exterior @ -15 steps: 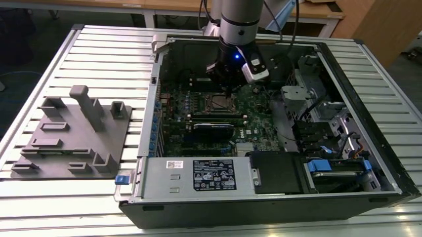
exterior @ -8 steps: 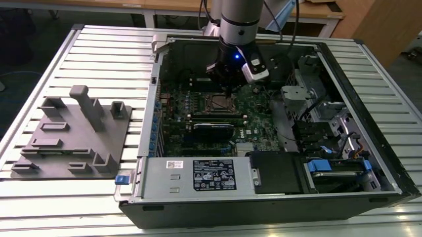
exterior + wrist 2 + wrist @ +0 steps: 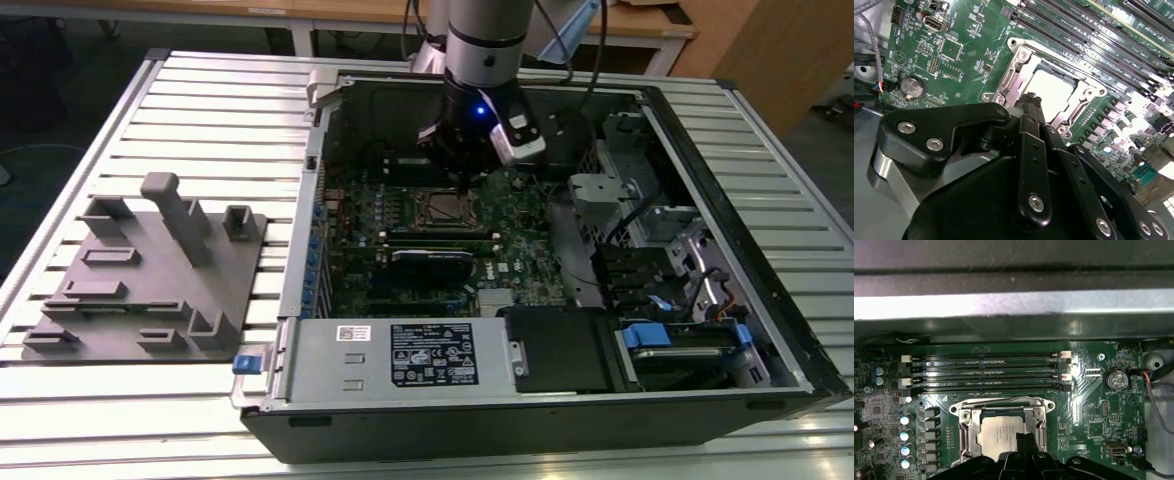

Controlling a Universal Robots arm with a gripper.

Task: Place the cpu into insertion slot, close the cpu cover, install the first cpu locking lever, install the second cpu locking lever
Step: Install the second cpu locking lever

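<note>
Silvery cpu cover (image 3: 1002,412) framing cpu (image 3: 1002,436), hand (image 3: 1021,444) at its edge

The arm (image 3: 483,35) is a round, silvery-grey tube that ends in a black wrist with a small blue light glowing on it. A white block sits on one side of the wrist, and dark cables run up along the arm. In the second wrist view the gripper (image 3: 1032,107) is matt black: flat, rounded link bars joined by silver screws and bolts, with a brushed metal cylinder at its base. Its fingers (image 3: 1024,447) are narrow and black
</note>
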